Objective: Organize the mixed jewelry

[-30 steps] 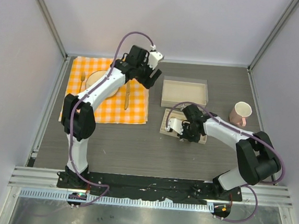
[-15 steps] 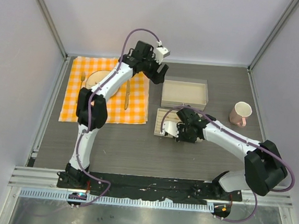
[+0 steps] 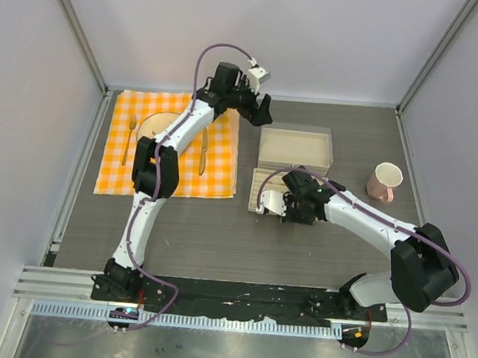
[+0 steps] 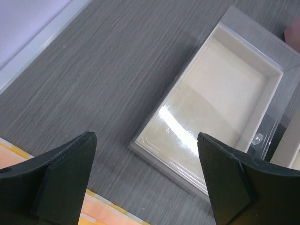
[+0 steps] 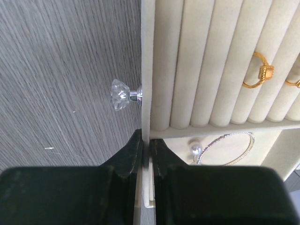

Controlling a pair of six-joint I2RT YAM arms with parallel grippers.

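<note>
The jewelry that shows sits in the ring tray, which lies on the worktop just in front of the beige box. A gold ring is tucked between the padded rolls, and a second gold piece is cut off by the picture edge. The thin silver hoop and a pearl bead lie loose in the compartment below the rolls. These pieces look very light, hard and slippery. The hoop's wire would probably bend under a hard squeeze, and the bead would likely roll at a touch. Each is best pinched across its band with the fingertips only, lifting the hoop by the part of its rim that is clear of the bead. The right gripper is closed tightly on the tray's front wall, just below the crystal knob. Being a light tray, it would probably slide or tip if pulled unevenly. The left gripper hangs wide open and holds nothing, just beside the far left corner of the beige box, whose glossy clear cover could hinder access from above. Further left, a plate, a fork and a knife lie on a checked cloth, well away from the trays. A pink cup stands to the right, near the right arm's sweep.
</note>
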